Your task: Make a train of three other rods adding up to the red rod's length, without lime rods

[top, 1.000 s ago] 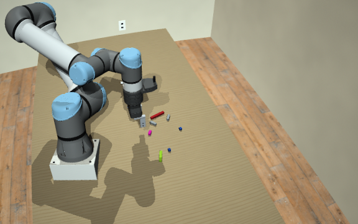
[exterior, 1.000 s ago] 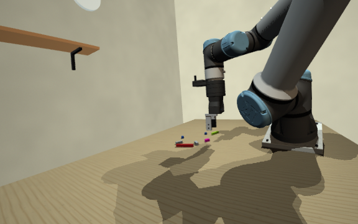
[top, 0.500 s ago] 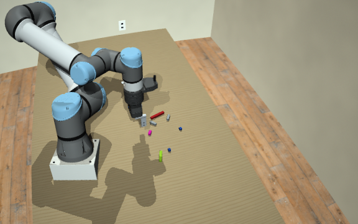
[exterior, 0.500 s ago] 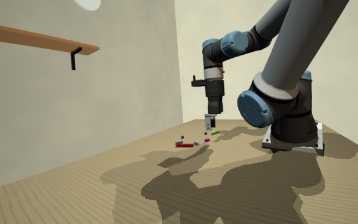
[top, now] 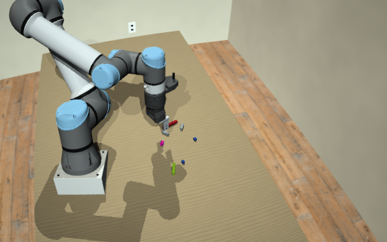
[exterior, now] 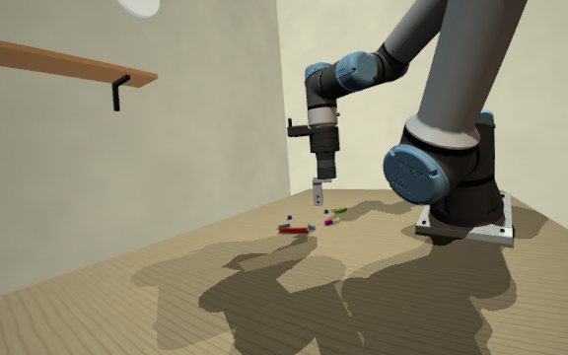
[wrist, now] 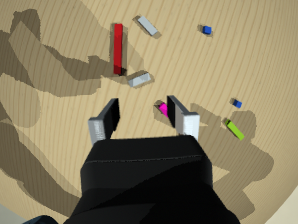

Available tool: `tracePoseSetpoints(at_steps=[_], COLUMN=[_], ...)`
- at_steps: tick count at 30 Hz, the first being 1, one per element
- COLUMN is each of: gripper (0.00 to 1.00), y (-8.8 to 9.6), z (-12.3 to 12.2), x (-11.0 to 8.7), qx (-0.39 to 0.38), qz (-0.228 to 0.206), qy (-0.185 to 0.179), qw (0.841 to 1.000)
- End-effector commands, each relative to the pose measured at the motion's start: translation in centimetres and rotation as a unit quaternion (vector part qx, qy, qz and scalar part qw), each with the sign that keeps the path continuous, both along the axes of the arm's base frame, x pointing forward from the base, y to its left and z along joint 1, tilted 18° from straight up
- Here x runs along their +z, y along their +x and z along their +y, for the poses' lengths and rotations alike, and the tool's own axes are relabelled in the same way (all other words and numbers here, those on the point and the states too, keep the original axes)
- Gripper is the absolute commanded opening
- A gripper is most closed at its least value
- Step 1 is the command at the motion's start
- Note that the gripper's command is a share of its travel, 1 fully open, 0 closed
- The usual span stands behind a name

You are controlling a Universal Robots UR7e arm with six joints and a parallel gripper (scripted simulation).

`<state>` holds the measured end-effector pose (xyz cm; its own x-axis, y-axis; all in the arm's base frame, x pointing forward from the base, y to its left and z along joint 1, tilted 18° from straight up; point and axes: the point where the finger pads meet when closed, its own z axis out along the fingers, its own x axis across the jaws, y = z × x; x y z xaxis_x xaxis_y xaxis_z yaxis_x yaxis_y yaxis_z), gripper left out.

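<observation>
My gripper (top: 165, 128) (exterior: 318, 202) (wrist: 143, 106) is open and empty above the table. The red rod (top: 173, 123) (exterior: 294, 230) (wrist: 118, 47) lies flat. One grey rod (top: 165, 133) (exterior: 312, 227) (wrist: 139, 79) lies near its end, turned differently; the other grey rod (top: 181, 126) (exterior: 284, 225) (wrist: 147, 25) lies farther out. The magenta rod (top: 162, 143) (exterior: 328, 222) (wrist: 164, 109) is partly hidden by the right finger in the wrist view. One blue rod (top: 195, 138) (exterior: 289, 217) (wrist: 207, 30) and another blue rod (top: 183, 162) (exterior: 326, 211) (wrist: 237, 103) lie apart.
The lime rod (top: 173, 169) (exterior: 341, 210) (wrist: 235, 129) lies near the second blue rod. The robot base (top: 79, 185) (exterior: 466, 235) stands on the table (top: 234, 202) (exterior: 116, 306). Arm shadows cross the table. A shelf (exterior: 57, 59) is on the wall.
</observation>
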<state>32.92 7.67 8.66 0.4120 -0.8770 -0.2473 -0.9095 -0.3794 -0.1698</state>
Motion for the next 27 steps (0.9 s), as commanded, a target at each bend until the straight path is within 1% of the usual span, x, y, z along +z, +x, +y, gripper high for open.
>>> tracePoseSetpoints(at_steps=[1, 3, 5, 11, 27], gripper=[1.0, 1.0, 1.0, 1.0, 1.0], y=[1.8, 1.8, 2.8, 4.1, 4.0], z=[0.8, 0.8, 1.4, 2.3, 2.3], x=[0.4, 0.4, 0.5, 0.5, 0.4], qx=[0.079, 0.079, 0.124, 0.183, 0.185], qz=[-0.028, -0.028, -0.042, -0.06, -0.061], qy=[-0.006, -0.006, -0.009, -0.012, -0.012], qw=[0.996, 0.996, 0.991, 0.981, 0.981])
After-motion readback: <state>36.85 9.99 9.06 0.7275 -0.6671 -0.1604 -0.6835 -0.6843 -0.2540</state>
